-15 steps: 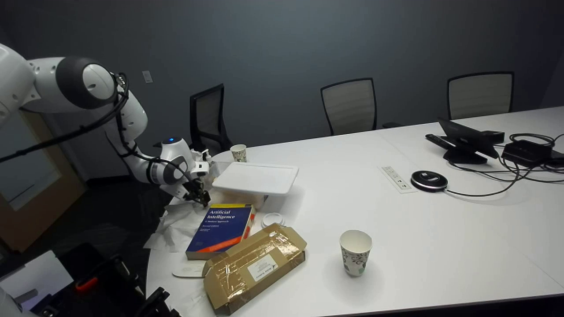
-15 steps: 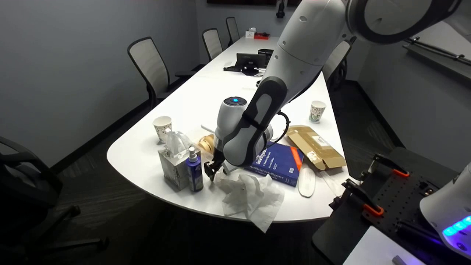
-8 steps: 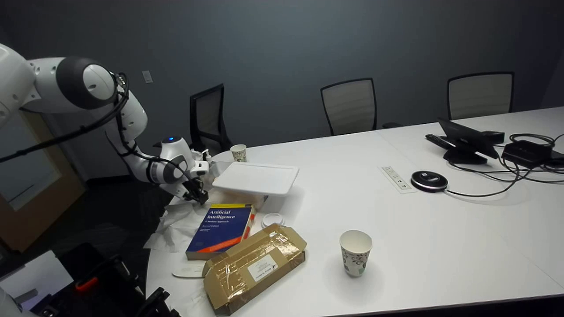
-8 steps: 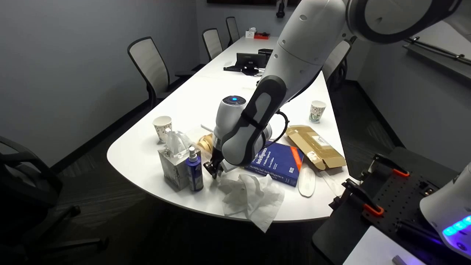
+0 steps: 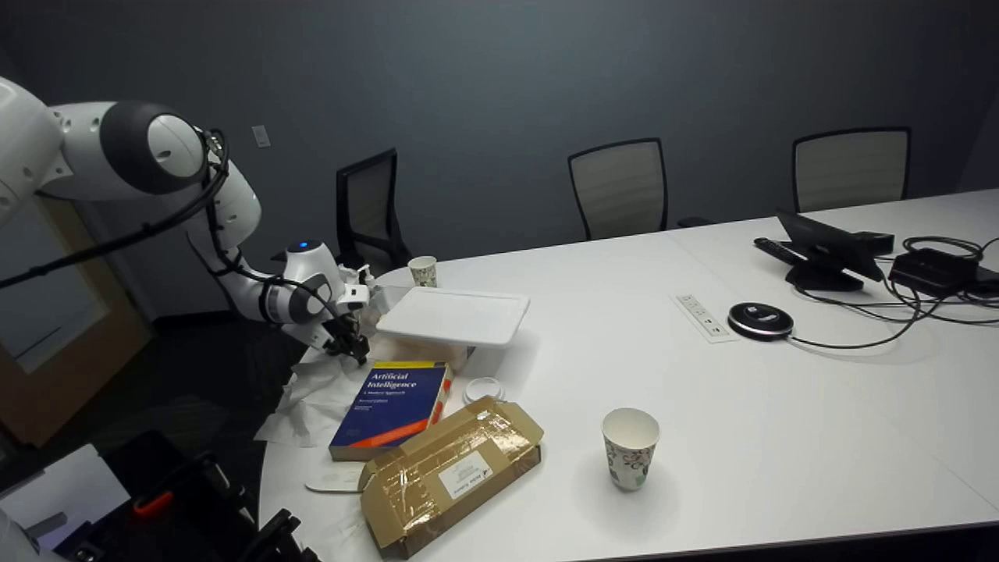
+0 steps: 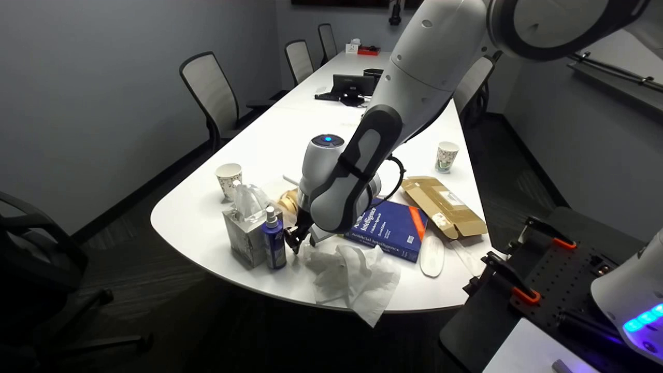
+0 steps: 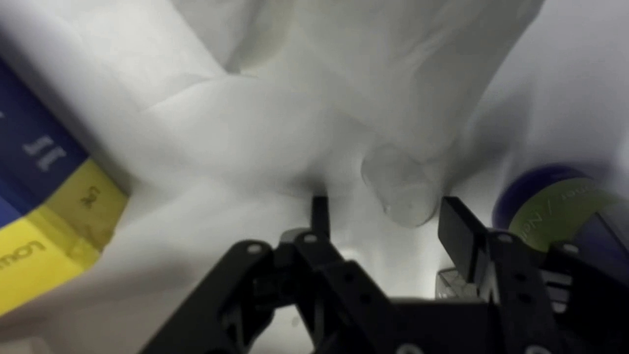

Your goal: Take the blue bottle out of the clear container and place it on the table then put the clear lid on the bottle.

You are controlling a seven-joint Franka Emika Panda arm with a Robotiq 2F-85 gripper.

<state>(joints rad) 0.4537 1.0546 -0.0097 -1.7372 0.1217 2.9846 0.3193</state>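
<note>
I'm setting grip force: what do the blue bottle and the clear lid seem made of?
Blue bottle: probably smooth plastic, judging by its rounded shoulder and narrow white top; painted metal possible. Clear lid: likely smooth, transparent plastic; white shows through inside its faint outline.

My arm (image 6: 435, 57) slants down from the right to the left in an exterior view, its base (image 6: 629, 295) at the near right with a strip of blue light (image 6: 645, 317) on it. In an exterior view I see it bent at a big round joint (image 5: 168, 147) at the left, and from there sloping down to a low wrist (image 5: 308, 277) topped by a blue lamp (image 5: 303, 245). I have the gripper (image 7: 385, 210) pointing down, its two fingers (image 7: 457, 231) apart with a clear gap between the tips
</note>
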